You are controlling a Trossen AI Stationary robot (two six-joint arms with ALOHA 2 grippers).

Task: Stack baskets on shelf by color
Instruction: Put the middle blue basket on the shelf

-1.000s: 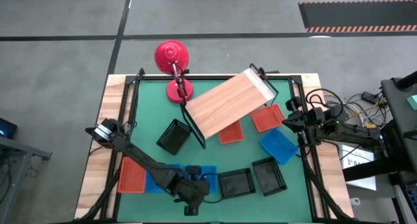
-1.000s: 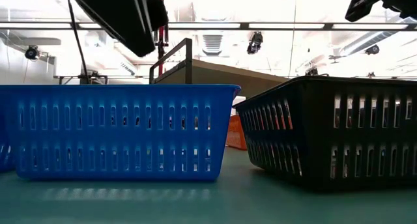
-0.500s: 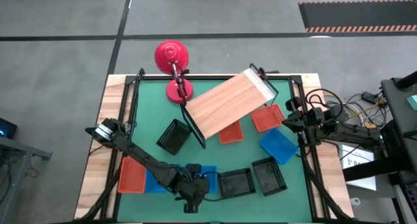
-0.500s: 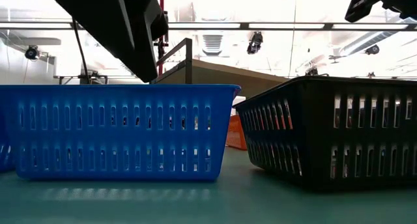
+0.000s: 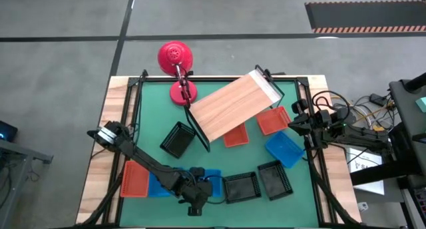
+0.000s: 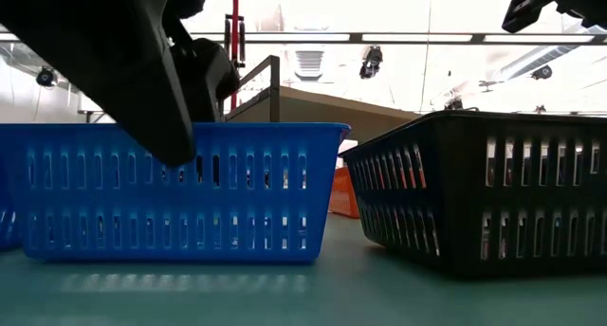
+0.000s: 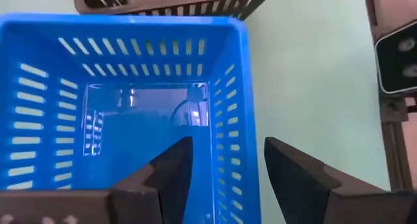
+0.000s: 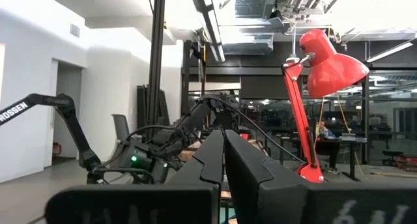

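Note:
My left gripper [image 5: 198, 197] is open over the near wall of a blue basket [image 7: 130, 113] at the table's front. One finger stands inside the basket and one outside, with the wall [image 7: 238, 152] between them and untouched. In the low view the gripper [image 6: 161, 89] hangs in front of this basket [image 6: 180, 193]. My right gripper [image 8: 223, 152] is shut and empty at the table's right edge [image 5: 296, 122]. The wooden shelf [image 5: 233, 106] stands slantwise at the back. Other blue, red-orange and black baskets lie around it.
Two black baskets [image 5: 241, 187] [image 5: 275, 179] sit right of the blue one, and a third [image 5: 177, 139] sits left of the shelf. Red-orange baskets [image 5: 135, 179] [image 5: 235, 136] [image 5: 273, 120] and a blue one [image 5: 284, 149] lie about. A red lamp [image 5: 175, 56] stands at the back.
My left gripper has gone down toward the blue basket, from above its rim to astride its near wall. The basket has stayed where it was.

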